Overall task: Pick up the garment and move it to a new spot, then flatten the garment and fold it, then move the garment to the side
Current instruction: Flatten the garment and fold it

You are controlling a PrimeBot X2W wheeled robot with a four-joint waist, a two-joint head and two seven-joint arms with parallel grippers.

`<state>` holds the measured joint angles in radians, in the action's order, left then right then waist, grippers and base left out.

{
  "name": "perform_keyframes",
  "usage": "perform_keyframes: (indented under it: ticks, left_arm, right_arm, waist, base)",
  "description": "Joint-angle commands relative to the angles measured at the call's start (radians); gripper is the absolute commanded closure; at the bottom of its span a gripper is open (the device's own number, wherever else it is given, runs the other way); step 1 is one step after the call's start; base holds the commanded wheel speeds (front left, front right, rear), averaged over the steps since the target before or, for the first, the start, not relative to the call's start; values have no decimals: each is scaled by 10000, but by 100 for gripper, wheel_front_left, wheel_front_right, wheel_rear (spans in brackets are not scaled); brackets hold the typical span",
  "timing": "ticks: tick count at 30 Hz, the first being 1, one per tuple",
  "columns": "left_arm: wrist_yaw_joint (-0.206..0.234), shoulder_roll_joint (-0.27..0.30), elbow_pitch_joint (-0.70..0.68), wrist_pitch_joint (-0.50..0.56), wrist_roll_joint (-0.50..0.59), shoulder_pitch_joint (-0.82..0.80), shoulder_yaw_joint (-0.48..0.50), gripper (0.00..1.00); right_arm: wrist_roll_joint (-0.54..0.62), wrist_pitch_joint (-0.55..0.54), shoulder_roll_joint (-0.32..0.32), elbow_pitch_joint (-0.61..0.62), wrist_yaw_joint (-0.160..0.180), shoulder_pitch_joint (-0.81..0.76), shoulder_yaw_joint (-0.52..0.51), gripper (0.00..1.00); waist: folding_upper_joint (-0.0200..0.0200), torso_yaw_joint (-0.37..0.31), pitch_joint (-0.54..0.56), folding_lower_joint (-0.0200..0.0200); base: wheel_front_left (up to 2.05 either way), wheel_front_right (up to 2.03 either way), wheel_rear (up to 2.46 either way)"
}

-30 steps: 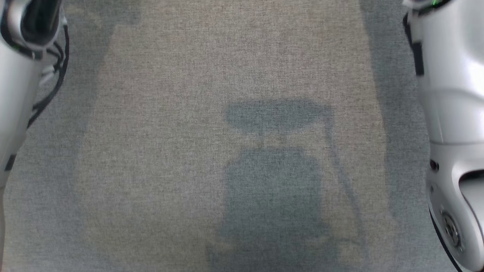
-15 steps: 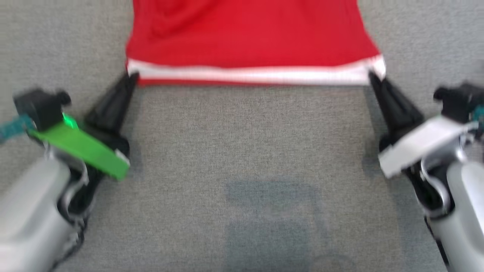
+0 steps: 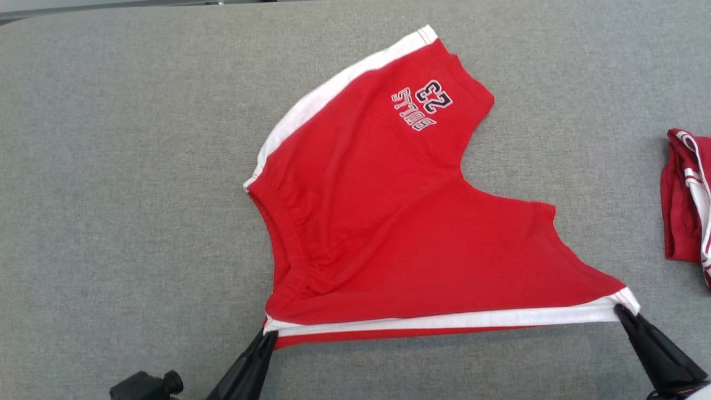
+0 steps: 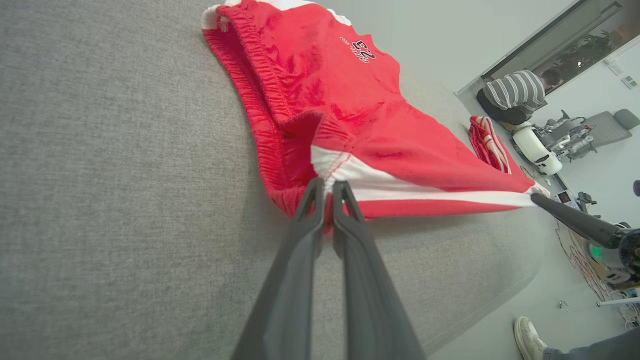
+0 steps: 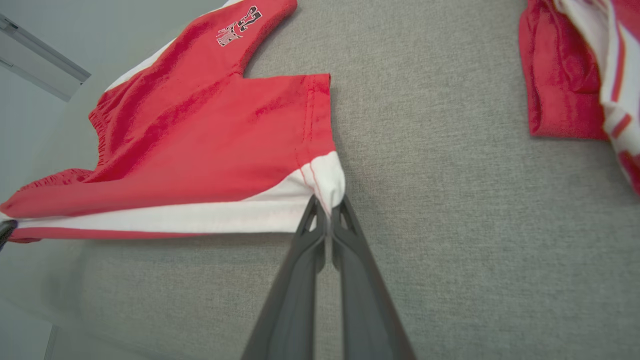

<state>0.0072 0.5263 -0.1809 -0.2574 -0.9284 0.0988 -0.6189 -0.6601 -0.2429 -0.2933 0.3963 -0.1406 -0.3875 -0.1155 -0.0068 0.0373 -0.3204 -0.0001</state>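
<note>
The garment (image 3: 389, 222) is a pair of red shorts with white side stripes and a dark "23" print, lying spread on the grey cloth table (image 3: 111, 194). Its near edge, along a white stripe, is stretched between my two grippers. My left gripper (image 3: 268, 335) is shut on the waistband corner, seen close in the left wrist view (image 4: 327, 187) against the garment (image 4: 350, 100). My right gripper (image 3: 618, 310) is shut on the white leg-hem corner, seen close in the right wrist view (image 5: 327, 205) beside the garment (image 5: 210, 135). The far leg lies flat, pointing away.
A second red-and-white cloth item (image 3: 689, 205) lies bunched at the table's right side, also in the right wrist view (image 5: 575, 65). In the left wrist view, a person in a striped top (image 4: 515, 95) sits beyond the table, and a shoe (image 4: 530, 337) stands by its near edge.
The head camera has swung upward, so the picture shifted from bare table to the whole garment. Both grippers stay shut on the white-striped near edge, as half a second ago.
</note>
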Motion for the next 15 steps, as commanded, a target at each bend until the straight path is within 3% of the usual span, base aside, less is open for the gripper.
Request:
perform_keyframes:
  ticks: [1,4,7,11,12,15]
  left_arm:
    - [273,183,-50,-116,-19,321,336,100]
    - [288,156,-600,16,-74,393,238,100]
    - [244,110,-1171,360,-421,-355,498,100]
    - [296,47,-1606,1230,-1277,-1703,1065,100]
    - [296,47,-1606,1230,-1277,-1703,1065,100]
    - [487,8,-1418,1953,-1453,-3053,1321,100]
  right_arm:
    - [-213,-10,33,280,182,-79,-569,100]
    - [-445,-323,0,915,180,432,-877,100]
    - [-550,-784,-108,998,168,1950,-815,100]
    - [-350,-1690,-328,209,125,4736,-364,100]
    - [-350,-1690,-328,209,125,4736,-364,100]
    - [-130,-2223,-186,-817,120,6831,-302,100]
  waist:
    - [68,197,170,1]
    - [68,203,-206,1]
    - [68,273,-966,1]
    - [68,542,-2020,1]
    - [68,542,-2020,1]
    - [68,882,-2685,1]
  base:
    - [0,0,0]
    - [0,0,0]
    - [0,0,0]
    - [0,0,0]
    - [0,0,0]
    - [0,0,0]
